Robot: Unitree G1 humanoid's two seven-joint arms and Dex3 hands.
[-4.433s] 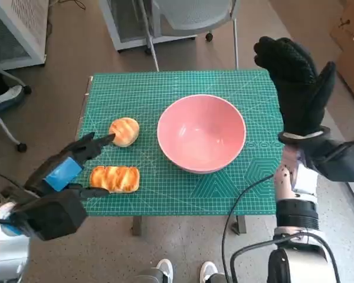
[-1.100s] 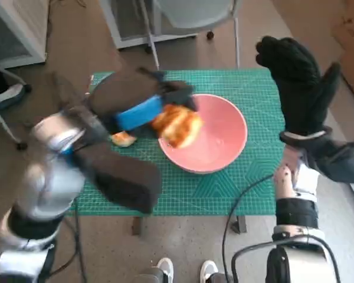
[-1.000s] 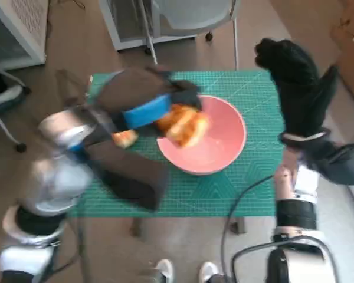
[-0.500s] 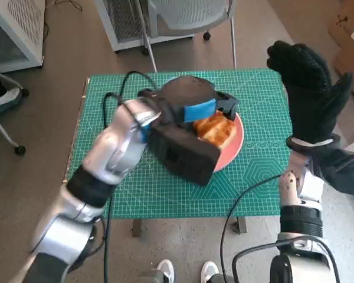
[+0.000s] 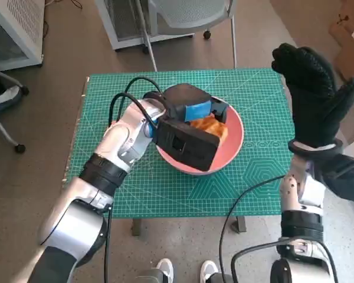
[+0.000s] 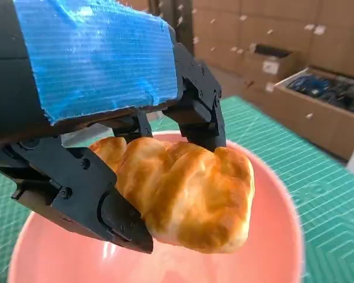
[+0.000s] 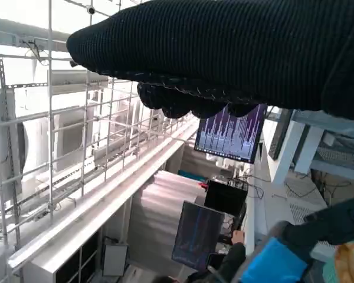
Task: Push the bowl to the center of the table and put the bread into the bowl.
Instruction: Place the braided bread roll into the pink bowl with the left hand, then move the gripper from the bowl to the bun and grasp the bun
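My left hand [image 5: 192,112] has carried the bread [image 5: 211,128] over the bowl [image 5: 233,144], fingers [image 6: 115,215] still clamped; release remains

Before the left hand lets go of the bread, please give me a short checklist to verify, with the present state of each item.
1. Left hand grips the bread: ok.
2. Bread is above the pink bowl, inside its rim: ok.
3. Bread already rests on the bowl's floor: not yet.
4. Bowl stands near the middle of the green mat: ok.
5. Right hand is raised beside the table's edge, apart from the bowl: ok.
6. The other bread roll is in sight: not ok, the left arm may hide it.
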